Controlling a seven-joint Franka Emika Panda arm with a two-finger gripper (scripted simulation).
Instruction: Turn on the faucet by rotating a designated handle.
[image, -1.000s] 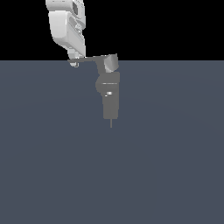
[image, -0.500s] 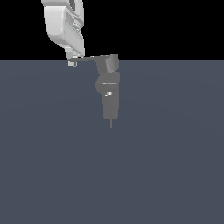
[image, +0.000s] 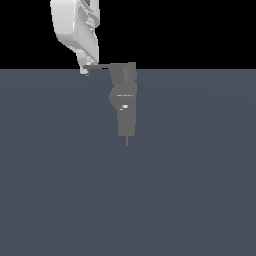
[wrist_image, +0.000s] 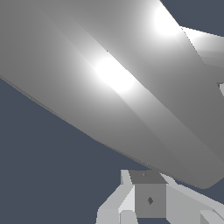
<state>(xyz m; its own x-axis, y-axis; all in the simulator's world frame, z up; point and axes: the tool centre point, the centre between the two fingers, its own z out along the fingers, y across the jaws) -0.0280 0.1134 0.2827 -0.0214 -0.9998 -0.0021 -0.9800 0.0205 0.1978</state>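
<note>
The matte grey faucet (image: 125, 107) stands upright on the dark floor in the exterior view, with a thin pin (image: 127, 141) at its lower tip. Its thin flat handle (image: 97, 66) projects level from the top block toward the exterior view's left. My white gripper (image: 85, 71) hangs from above with its tips at the handle's outer end, touching it. The jaws look closed together, with nothing between them. In the wrist view a large lit surface of my own white arm fills most of the picture.
The flat dark blue-grey floor (image: 200, 200) spreads around the faucet. Behind it is a black background. No other objects are in view.
The handle has swung from slightly tilted to level and the top block has turned with it. My gripper has shifted a little toward the exterior view's right, staying at the handle's end.
</note>
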